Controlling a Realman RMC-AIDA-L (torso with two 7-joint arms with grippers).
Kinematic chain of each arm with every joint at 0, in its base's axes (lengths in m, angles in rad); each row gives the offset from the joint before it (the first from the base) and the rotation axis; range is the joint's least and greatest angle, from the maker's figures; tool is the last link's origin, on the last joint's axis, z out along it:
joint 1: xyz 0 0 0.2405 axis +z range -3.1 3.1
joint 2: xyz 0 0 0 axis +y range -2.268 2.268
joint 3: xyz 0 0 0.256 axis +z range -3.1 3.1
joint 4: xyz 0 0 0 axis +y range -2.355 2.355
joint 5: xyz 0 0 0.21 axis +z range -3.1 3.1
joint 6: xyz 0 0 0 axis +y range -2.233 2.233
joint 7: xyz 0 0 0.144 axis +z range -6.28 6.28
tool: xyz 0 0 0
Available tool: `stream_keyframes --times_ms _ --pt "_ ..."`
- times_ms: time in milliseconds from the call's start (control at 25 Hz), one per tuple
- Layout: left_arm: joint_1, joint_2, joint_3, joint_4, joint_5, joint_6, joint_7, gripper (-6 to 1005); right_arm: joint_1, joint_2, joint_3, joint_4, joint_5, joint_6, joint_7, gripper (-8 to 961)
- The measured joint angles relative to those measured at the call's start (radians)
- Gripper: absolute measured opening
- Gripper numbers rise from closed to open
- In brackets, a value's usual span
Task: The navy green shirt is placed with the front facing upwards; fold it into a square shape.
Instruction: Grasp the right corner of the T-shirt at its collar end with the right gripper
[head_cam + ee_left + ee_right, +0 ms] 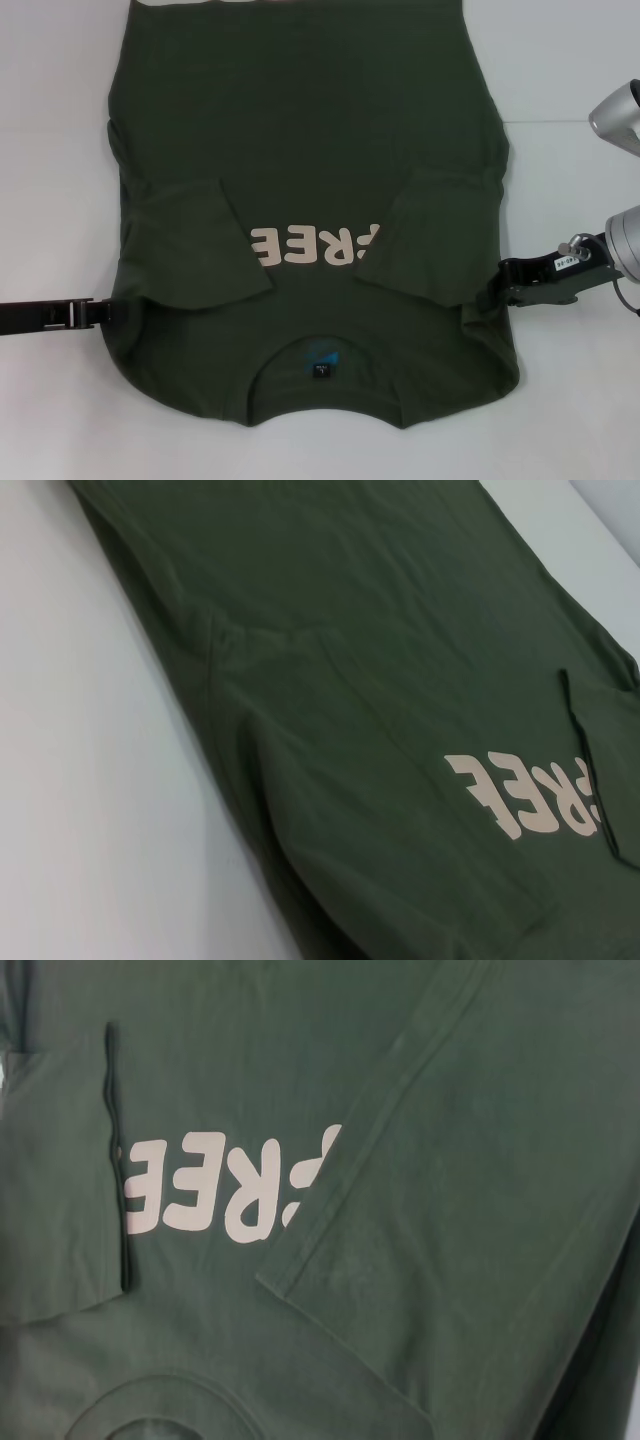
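The navy green shirt (310, 130) lies flat and face up on the white table (50, 120), with its collar (320, 385) towards me. Both short sleeves (190, 240) (430, 235) are folded inward and cover the ends of the cream print (310, 222). A blue label (322, 358) shows inside the neck. My left gripper (103, 285) is low at the shirt's left edge near the shoulder. My right gripper (495, 275) is at the right edge at the same height. The left wrist view shows the shirt (350, 630), and the right wrist view shows the shirt (480, 1160), both from close by.
Bare white table surrounds the shirt on the left, right and near sides. Silver joints of my right arm (620, 115) stand above the table at the far right. The shirt's hem runs out of the head view at the top.
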Motion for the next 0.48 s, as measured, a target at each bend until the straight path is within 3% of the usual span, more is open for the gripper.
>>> stream_keyframes --times_ms 200,480 --pt "0.000 0.002 -0.008 0.000 0.000 0.005 0.000 53 -0.020 -0.004 0.008 -0.033 0.011 -0.024 -0.018 16" --pt "0.003 0.012 -0.059 0.000 0.000 0.034 0.000 52 -0.123 -0.012 0.083 -0.174 0.049 -0.142 -0.030 16"
